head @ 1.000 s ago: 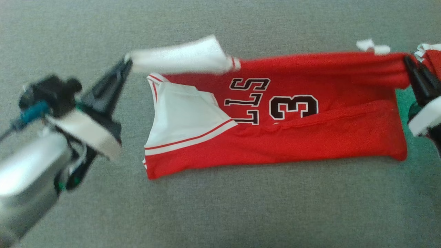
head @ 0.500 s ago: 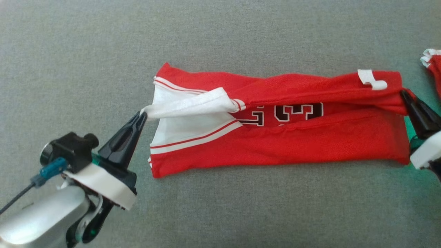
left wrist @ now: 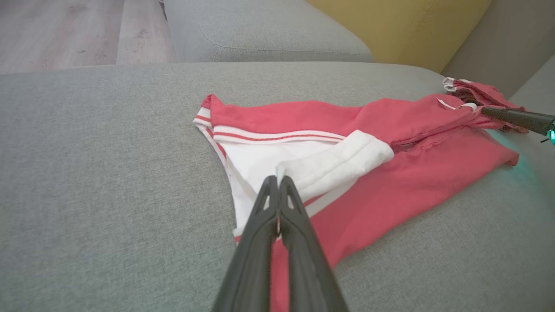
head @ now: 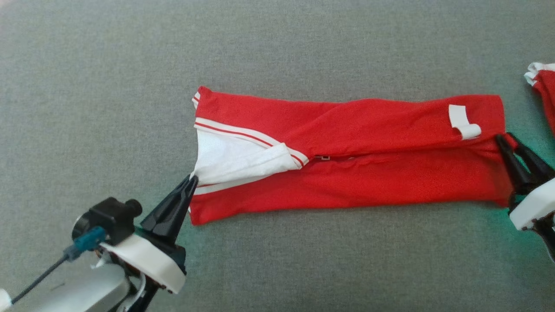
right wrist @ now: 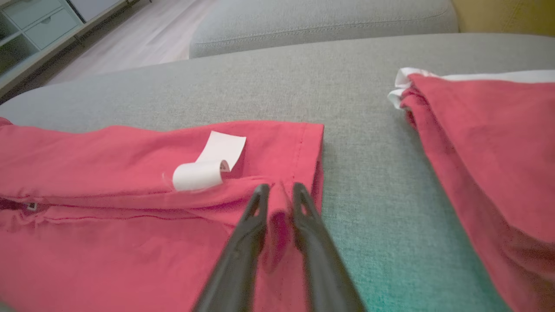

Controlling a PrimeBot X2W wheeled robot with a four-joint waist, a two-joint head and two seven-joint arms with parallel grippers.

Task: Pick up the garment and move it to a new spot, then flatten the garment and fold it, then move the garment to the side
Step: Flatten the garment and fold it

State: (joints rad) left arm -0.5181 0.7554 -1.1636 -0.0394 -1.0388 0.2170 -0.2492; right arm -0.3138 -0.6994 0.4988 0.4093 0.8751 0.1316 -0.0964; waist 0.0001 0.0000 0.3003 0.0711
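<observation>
The red jersey [head: 368, 173] with white trim lies in a long folded strip on the grey sofa seat [head: 303, 52]. Its far edge is laid over the middle, so the lettering is hidden. My left gripper [head: 192, 180] is shut on the tip of the white sleeve band [left wrist: 334, 167] at the jersey's left end. At the right end, my right gripper [head: 507, 141] has its fingers [right wrist: 260, 195] slightly parted, and a fold of the red hem [right wrist: 277, 216] sits between them. A curled white label [right wrist: 208, 167] lies just beyond that hem.
A second red and white garment [head: 544, 86] lies on the seat to the right, close to my right gripper. A yellow cushion [left wrist: 412, 26] stands behind the seat. Beyond the sofa I see wooden floor [left wrist: 65, 30].
Both grippers drew the jersey's far edge toward me and down over the number and letters. The right gripper's fingers, together before, now stand slightly apart.
</observation>
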